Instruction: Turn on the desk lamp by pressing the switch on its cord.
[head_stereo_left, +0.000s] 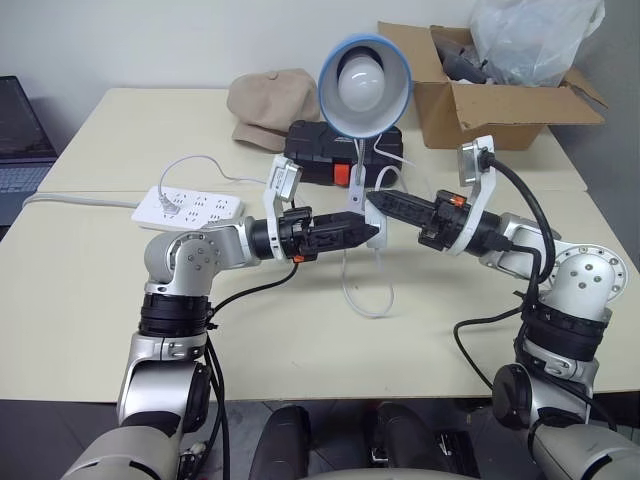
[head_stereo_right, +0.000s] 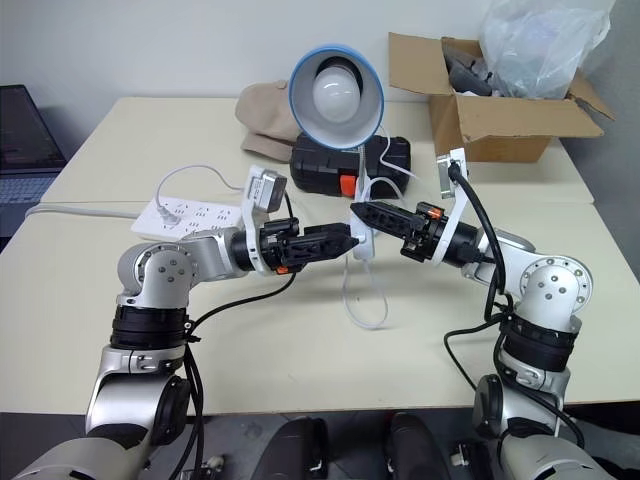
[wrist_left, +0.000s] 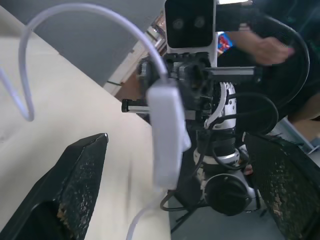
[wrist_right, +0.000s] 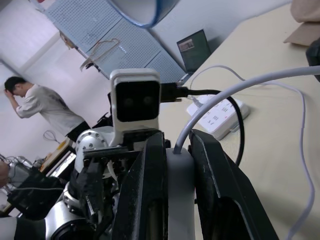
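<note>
The right gripper (wrist_right: 172, 165) pinches the switch (head_stereo_left: 372, 222) by its broad faces, lifted above the table (head_stereo_left: 120, 290) at the scene's centre; a sideways push could twist it loose, since the cord (head_stereo_left: 366, 292) hangs slack toward six o'clock. The left gripper (wrist_left: 175, 187) spreads wide around the switch without touching. The unlit lamp (head_stereo_left: 362, 85) stands at twelve o'clock.

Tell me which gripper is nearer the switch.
Right. The right gripper is shut on the switch, held above the table. The left gripper is open, its fingers either side of the switch without touching it.
</note>
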